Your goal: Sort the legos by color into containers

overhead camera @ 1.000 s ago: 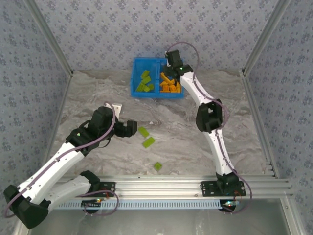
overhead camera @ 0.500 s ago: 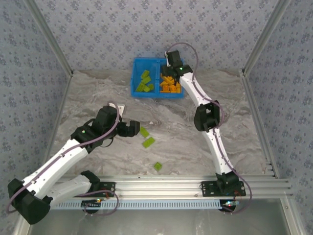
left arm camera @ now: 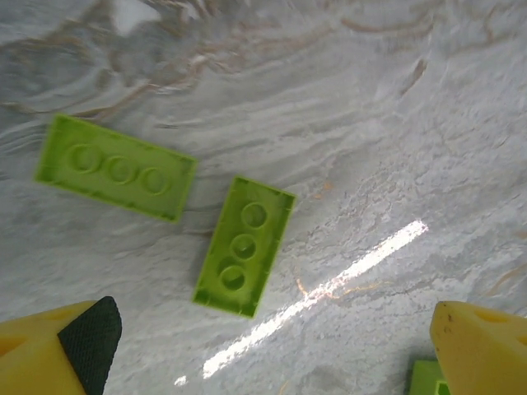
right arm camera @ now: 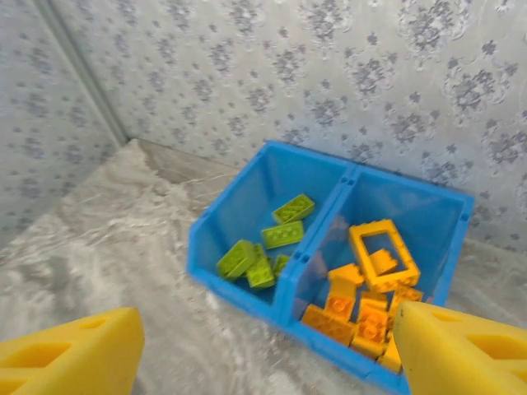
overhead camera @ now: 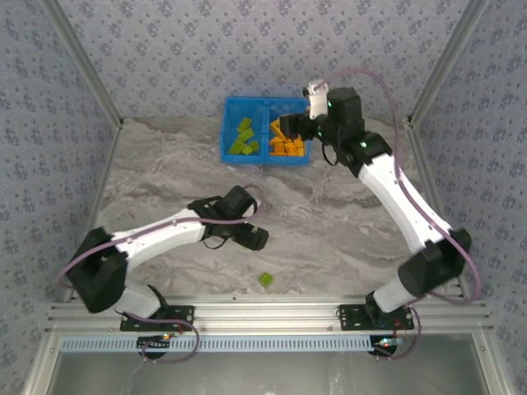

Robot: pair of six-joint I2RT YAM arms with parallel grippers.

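The blue bin (overhead camera: 224, 132) stands at the back of the table. Its left container holds lime green legos (overhead camera: 243, 138), its right one orange legos (overhead camera: 286, 141). In the right wrist view the bin (right arm camera: 280, 177) shows green legos (right arm camera: 262, 251) on the left, and orange legos (right arm camera: 362, 309) with the orange frame (right arm camera: 383, 255) on the right. My right gripper (overhead camera: 306, 130) (right arm camera: 263, 362) is open and empty, just in front of the bin's right end. My left gripper (overhead camera: 254, 239) (left arm camera: 280, 362) is open above two loose green bricks (left arm camera: 115, 167) (left arm camera: 244, 244) on the table. They are hidden under it in the top view.
Another green brick (overhead camera: 265, 280) lies near the front rail; a green corner (left arm camera: 428, 380) shows beside my left gripper's right finger. Patterned walls close in the table at the back and sides. An aluminium rail (overhead camera: 272, 313) runs along the front.
My right gripper has opened and drawn back from above the orange compartment as its arm swung out to the right. My left gripper has moved right, over the two green bricks.
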